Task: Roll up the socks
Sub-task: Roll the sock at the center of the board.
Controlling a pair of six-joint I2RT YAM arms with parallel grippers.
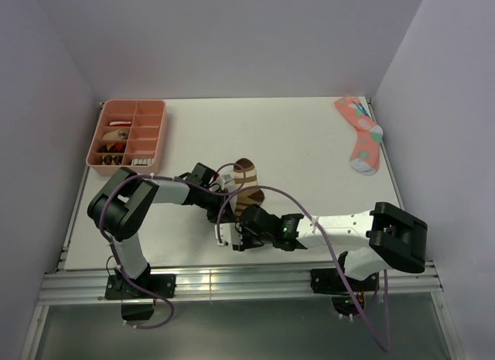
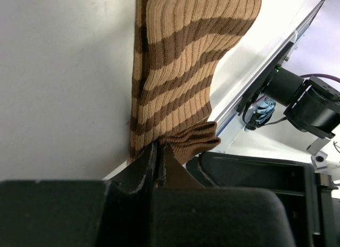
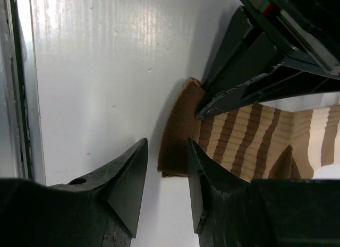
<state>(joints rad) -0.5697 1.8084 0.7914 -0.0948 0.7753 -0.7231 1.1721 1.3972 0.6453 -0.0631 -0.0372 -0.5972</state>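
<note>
The left arm stretches low toward the worktop (image 1: 294, 135) centre, left claw (image 2: 159, 154) pinched tight on the brown cuff of the brown-and-tan striped sock (image 2: 180, 71). Right arm bends inward opp. it; right claw (image 3: 166, 151) stands half wide at the cuff edge, gripping nothing. Sock lies on worktop, front-middle.

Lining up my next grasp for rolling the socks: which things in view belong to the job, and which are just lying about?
Job: brown-and-tan striped ribbed sock, pinched by the shut left gripper; open right gripper at its brown end.
Also job: pink dotted sock with teal toe, far right.
Lying about: salmon plastic compartment tray, far left.
</note>
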